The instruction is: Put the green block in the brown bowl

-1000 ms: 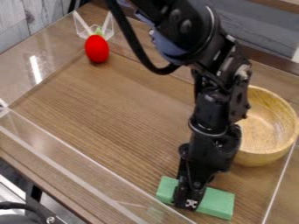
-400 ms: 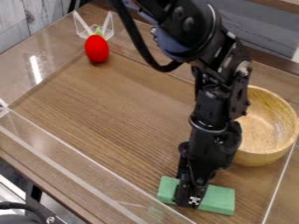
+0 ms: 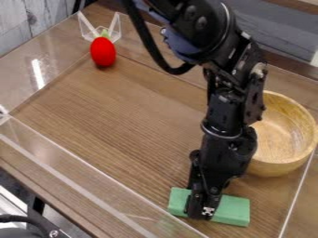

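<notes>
Beside the brown bowl (image 3: pixel 284 133), the steeply downward-pointing tool (image 3: pixel 202 210) pinches the green block (image 3: pixel 225 213).

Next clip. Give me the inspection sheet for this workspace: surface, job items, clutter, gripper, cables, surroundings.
Surface: wooden table with visible grain, glossy, edged by low clear walls.
Job's things: green block lies flat near the front edge; brown bowl sits to the right, behind the block, nothing seen inside it.
Clutter: red ball at the far left, well away from the block.
Gripper: gripper points steeply down, its fingers down at the block's left part; whether they are clamped on it cannot be told.
Cables: black cable looping along the upper arm.
Surroundings: a pale, pointed object behind the ball; floor beyond the table blurred.
</notes>
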Controlling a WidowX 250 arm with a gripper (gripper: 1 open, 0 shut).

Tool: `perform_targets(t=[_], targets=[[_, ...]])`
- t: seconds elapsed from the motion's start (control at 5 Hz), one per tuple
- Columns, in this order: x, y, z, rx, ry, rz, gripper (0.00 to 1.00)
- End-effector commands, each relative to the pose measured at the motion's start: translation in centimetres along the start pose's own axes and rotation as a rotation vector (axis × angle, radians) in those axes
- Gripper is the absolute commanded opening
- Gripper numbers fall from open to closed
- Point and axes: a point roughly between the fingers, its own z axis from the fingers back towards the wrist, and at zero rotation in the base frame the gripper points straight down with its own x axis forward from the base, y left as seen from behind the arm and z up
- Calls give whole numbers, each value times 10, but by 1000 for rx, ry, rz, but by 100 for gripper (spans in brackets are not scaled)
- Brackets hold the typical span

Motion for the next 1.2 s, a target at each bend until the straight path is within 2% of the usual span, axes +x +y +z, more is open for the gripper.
perform_targets(t=[0.0, 0.4, 0.8, 1.0], targets=[[-2, 5, 1, -1, -9, 27, 0], [-2, 7, 2, -7, -10, 55, 0], [-4, 6, 27, 19, -19, 100, 0], [-4, 4, 50, 49, -27, 142, 0]])
